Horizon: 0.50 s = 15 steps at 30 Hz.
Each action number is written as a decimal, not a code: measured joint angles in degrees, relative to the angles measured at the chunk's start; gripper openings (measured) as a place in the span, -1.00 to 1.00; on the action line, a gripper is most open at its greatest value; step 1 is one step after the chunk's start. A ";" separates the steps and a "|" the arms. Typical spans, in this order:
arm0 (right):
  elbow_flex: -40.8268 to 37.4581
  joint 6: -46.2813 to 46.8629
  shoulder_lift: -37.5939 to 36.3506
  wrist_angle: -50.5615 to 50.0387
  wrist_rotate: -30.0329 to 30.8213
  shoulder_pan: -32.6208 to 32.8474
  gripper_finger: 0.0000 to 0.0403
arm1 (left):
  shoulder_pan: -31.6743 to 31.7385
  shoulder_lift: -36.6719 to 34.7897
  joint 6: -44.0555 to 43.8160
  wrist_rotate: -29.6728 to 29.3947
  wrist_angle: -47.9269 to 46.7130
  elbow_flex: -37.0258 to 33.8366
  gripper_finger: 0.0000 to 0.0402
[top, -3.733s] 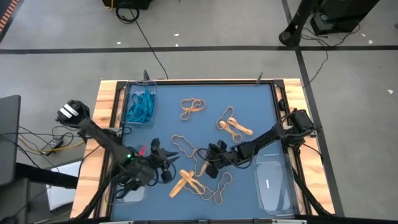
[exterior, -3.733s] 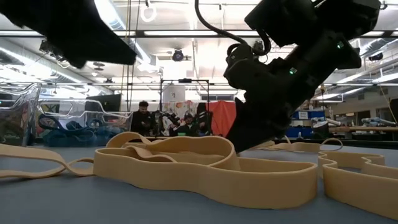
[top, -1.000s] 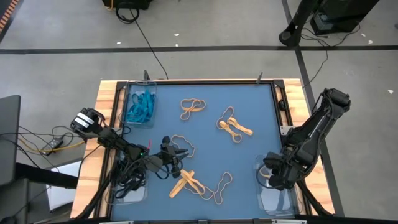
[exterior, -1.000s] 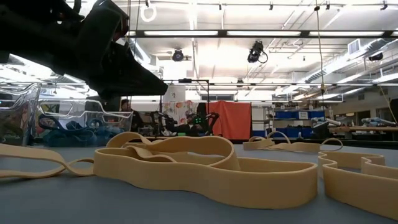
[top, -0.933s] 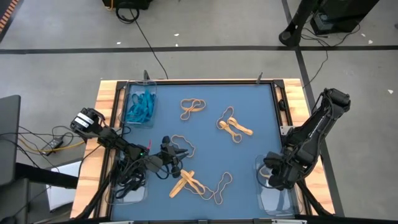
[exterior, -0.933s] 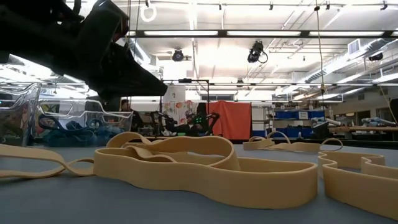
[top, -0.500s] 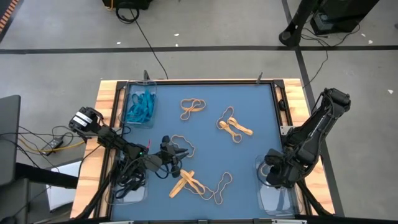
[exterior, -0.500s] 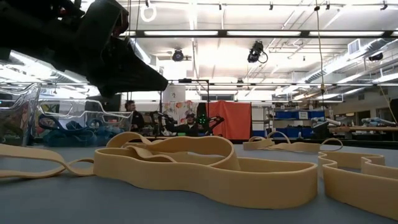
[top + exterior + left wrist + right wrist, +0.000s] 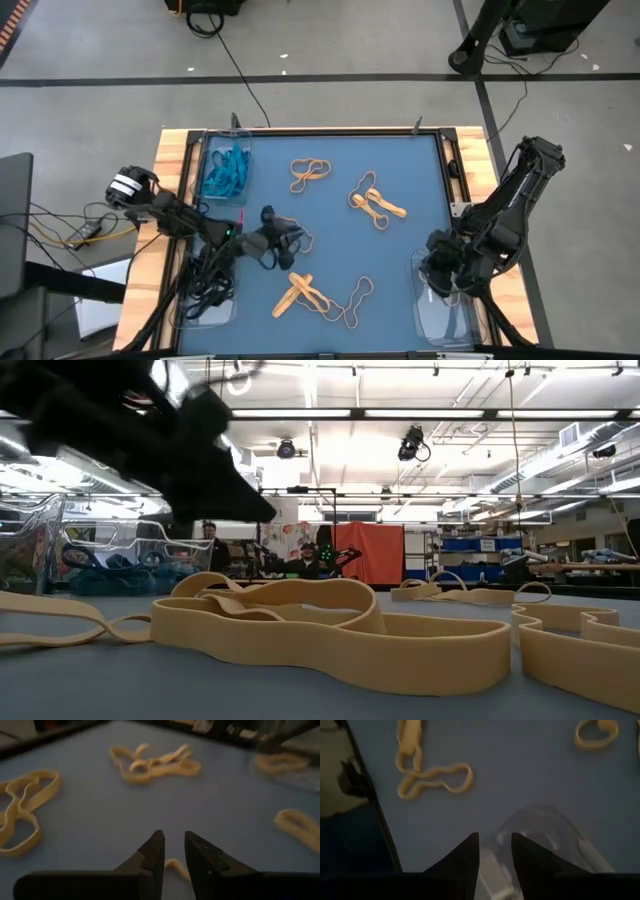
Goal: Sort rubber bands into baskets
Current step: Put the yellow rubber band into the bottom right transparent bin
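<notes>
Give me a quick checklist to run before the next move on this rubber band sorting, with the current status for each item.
1. Right tool over the clear tray at the table's right front corner: ok, it hangs above the tray's far end.
2. Right tool empty after the drop: ok, its jaws stand apart with nothing between them in the right wrist view.
3. Left tool holding a band: cannot tell; a tan band end shows just below its fingertips.
4. Tan bands left on the blue mat: not ok, several remain, such as the pair at the back.
5. Teal bands binned: ok, in the back left tray.
</notes>
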 joint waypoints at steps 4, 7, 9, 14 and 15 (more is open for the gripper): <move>0.00 -1.77 0.07 1.90 6.38 -0.09 -0.38 | 6.74 -2.08 1.59 6.30 -8.59 2.66 -0.55; 0.00 -2.99 0.09 2.65 11.46 -0.41 -0.38 | 11.38 -2.30 5.01 8.88 -15.41 6.50 -0.45; 0.00 -4.17 0.10 3.68 14.56 -0.76 -0.38 | 14.42 -2.30 7.41 9.08 -20.70 9.85 -0.35; 0.00 -7.50 0.37 6.45 18.83 -1.16 -0.38 | 22.63 -2.33 11.09 9.08 -33.17 16.78 -0.11; 0.00 -7.85 0.67 6.69 19.63 -1.16 -0.38 | 24.41 -2.33 11.94 9.72 -34.28 17.44 -0.07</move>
